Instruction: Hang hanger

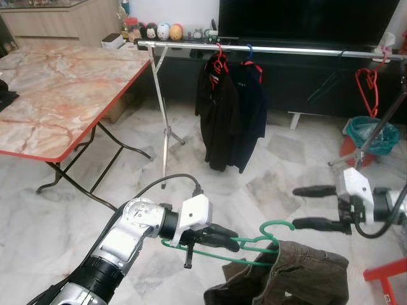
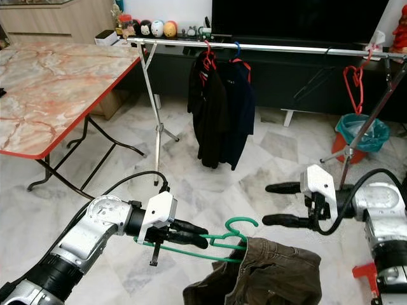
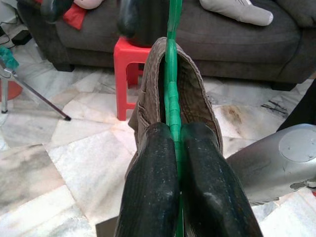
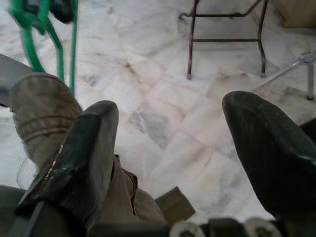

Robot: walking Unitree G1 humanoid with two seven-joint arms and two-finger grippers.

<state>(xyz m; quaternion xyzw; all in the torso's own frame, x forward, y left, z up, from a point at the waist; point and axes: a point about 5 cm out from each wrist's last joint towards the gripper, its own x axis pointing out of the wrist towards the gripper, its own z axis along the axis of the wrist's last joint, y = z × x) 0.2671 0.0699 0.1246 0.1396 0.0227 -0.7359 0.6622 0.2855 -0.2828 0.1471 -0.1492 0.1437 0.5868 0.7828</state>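
My left gripper (image 1: 234,242) is shut on a green hanger (image 1: 270,229) low in front of me. A brown garment (image 1: 289,273) is draped over the hanger and sags toward the floor. In the left wrist view the green hanger (image 3: 171,98) runs between the black fingers (image 3: 148,192) with the brown garment (image 3: 192,94) folded over it. My right gripper (image 1: 297,206) is open just right of the hanger's hook, its fingers pointing left and holding nothing. The silver clothes rail (image 1: 267,49) stands across the room with dark clothes (image 1: 229,108) on it.
A marble-top folding table (image 1: 57,95) with a red edge stands at the left. A red hanger (image 1: 367,82) hangs at the rail's right end, above a teal bin (image 1: 372,135). A red stool (image 1: 388,279) is at the lower right. A dark TV console lies behind the rail.
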